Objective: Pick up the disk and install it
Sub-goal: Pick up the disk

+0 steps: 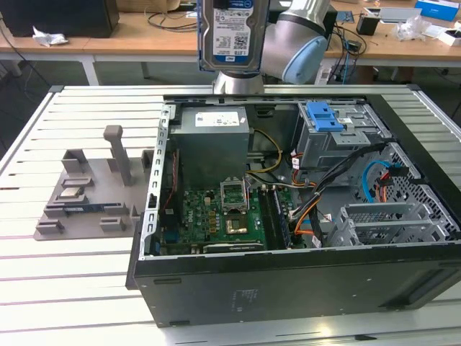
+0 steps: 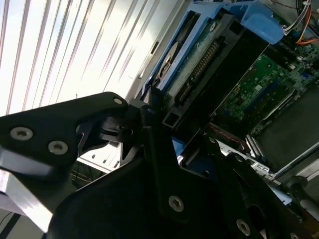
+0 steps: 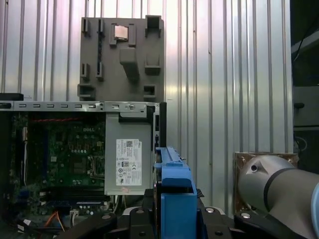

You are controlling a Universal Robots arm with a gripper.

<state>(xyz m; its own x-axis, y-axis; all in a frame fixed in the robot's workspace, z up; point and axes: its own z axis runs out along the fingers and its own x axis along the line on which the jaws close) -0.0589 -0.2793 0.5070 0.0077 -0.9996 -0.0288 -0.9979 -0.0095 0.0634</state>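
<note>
- The hand (image 2: 167, 132) is clamped on the disk (image 1: 229, 32). In the second wrist view its black fingers (image 2: 155, 149) press the blue-framed edges from both sides.
- In the exterior view the disk hangs upright at 12 o'clock. Its label faces the camera, and it sits above the back edge of the open computer case (image 1: 288, 288), clear of everything inside.
- The step in hand looks like carrying the disk over the case. It goes best, I judge, with the drive kept square in the grip and its blue frame level, so the side rails meet a bay without jamming.
- The drive cage (image 1: 338, 148), at about 2 o'clock inside the case, has loose cables (image 1: 338, 184) draped just beside it. A slow, straight travel would keep the disk from snagging them.
- The grip lies on the plastic frame, so a sideways knock could twist the disk in the hand.
- Count:
  - one disk
  - one computer case on the slatted worktop (image 1: 57, 288)
  - one grey power-supply box (image 1: 212, 144) at 11 o'clock inside the case
  - one motherboard (image 1: 216, 216) at 7 o'clock
  - one bare blue clip (image 1: 323, 115) on top of the cage
  - one grey parts fixture (image 1: 79, 209) at 9 o'clock, right beside the case
</note>
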